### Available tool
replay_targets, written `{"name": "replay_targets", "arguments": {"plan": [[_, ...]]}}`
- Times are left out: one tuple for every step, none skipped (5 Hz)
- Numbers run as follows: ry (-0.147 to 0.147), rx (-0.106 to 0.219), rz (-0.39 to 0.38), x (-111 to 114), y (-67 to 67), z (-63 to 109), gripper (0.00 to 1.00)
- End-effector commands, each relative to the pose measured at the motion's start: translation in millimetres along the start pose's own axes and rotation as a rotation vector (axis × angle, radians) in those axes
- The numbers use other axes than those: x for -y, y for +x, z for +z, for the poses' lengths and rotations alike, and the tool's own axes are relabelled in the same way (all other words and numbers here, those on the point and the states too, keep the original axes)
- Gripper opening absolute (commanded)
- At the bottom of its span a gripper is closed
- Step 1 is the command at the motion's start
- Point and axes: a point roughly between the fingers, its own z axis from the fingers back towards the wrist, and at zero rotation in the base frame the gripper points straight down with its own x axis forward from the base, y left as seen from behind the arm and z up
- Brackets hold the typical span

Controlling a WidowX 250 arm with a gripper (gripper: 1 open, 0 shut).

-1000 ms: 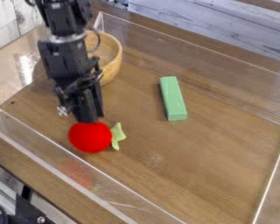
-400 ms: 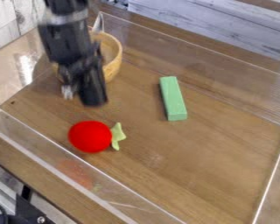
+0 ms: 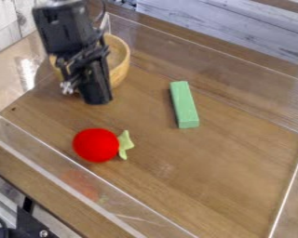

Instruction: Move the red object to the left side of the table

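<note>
The red object (image 3: 98, 145) is located on the surface (image 3: 226, 172), near the front-left clear wall, free of any contact. The claw (image 3: 94, 93) is positioned above and behind it, beside a wooden bowl (image 3: 115, 58); nothing is held; its opening cannot be determined.
</note>
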Motion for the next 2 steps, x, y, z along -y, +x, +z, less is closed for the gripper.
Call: {"name": "replay_targets", "arguments": {"plan": [[-0.024, -0.014, 0.045, 4.2, 12.1, -4.5, 1.0], [-0.022, -0.021, 0.098, 12.4, 1.6, -15.5, 1.0]]}}
